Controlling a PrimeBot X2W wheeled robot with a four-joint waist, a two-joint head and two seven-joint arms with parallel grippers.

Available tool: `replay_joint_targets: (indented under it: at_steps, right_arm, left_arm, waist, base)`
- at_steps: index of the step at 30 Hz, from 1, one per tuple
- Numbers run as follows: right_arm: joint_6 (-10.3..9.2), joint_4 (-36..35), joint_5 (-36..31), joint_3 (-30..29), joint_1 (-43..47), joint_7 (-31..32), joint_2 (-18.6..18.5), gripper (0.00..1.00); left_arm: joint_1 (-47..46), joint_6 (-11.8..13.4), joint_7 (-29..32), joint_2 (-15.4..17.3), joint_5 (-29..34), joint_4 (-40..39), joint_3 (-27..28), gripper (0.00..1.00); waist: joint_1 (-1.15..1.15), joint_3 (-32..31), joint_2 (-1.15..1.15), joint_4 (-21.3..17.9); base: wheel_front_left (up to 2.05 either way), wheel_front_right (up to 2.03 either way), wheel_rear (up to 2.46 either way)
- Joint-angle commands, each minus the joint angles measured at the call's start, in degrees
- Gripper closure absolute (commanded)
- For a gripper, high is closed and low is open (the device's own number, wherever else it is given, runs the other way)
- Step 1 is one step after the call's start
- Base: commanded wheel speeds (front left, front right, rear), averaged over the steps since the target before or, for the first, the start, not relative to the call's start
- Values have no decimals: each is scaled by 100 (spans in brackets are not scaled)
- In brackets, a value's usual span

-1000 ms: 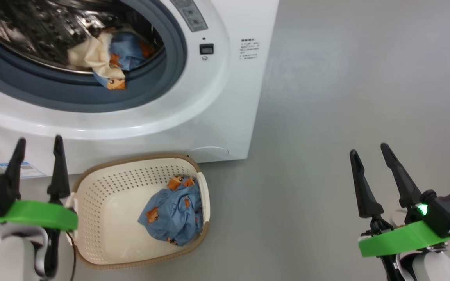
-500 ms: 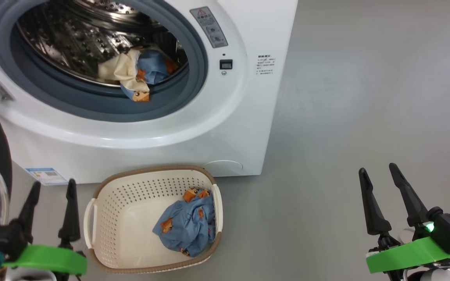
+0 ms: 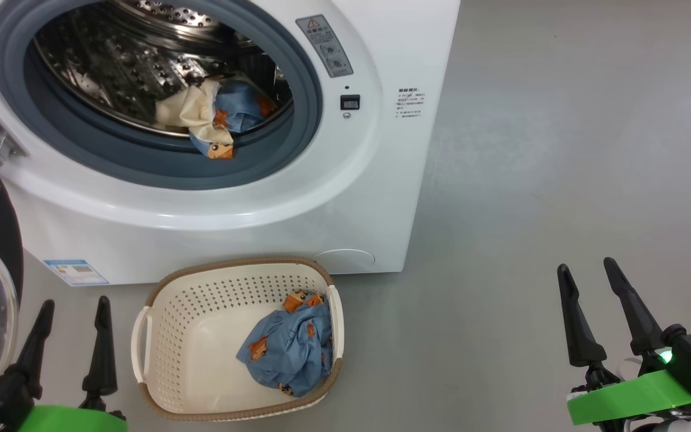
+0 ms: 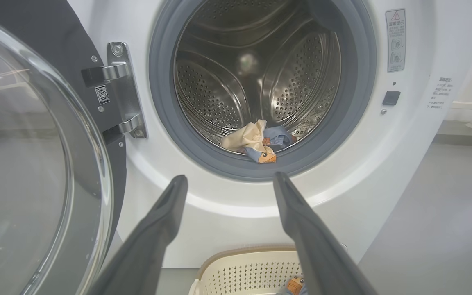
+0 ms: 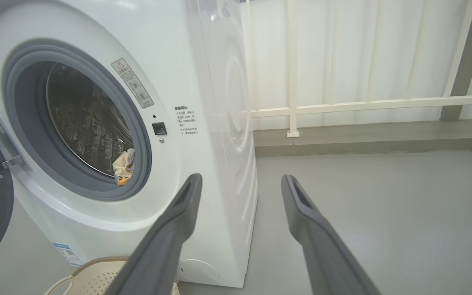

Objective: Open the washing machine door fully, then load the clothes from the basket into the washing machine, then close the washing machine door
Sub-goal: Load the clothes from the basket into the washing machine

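While the door (image 4: 35, 164) stands wide open, cream and blue clothes (image 3: 213, 120) in the washing machine (image 3: 297, 210), one blue garment (image 3: 288, 348) in the basket (image 3: 231, 288) before it, left gripper (image 3: 75, 301) and right gripper (image 3: 585, 264) spread, empty.

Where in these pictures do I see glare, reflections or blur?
Head view: soft, even light, all sharp; the steel drum glints. Left wrist view: the washing machine door glass carries pale reflections, and the left gripper looks soft, close to the lens. Right wrist view: the washing machine side mirrors the white railing, and the right gripper looks blurred too.
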Motion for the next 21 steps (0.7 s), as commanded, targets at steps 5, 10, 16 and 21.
replay_joint_targets:
  at_steps: [5,10,16,21]
  right_arm:
    - [41,-167,16,89,-39,-45,-26,0]
    - [41,-177,2,91,-63,-45,-21,0]
    - [41,-185,-1,87,-72,-45,-20,0]
    - [41,-184,1,101,-94,-45,-16,0]
  left_arm:
    - [46,4,-31,93,66,-264,277,0]
    - [28,4,-31,84,85,-309,299,0]
    - [18,4,-31,84,82,-338,294,0]
    - [16,4,-31,90,84,-347,294,0]
  waist:
    - [0,57,0,-10]
    - [0,90,0,-35]
    - [0,110,0,-43]
    - [0,136,0,-54]
  base:
    - [0,0,0]
    - [0,0,0]
    - [0,0,0]
    - [0,0,0]
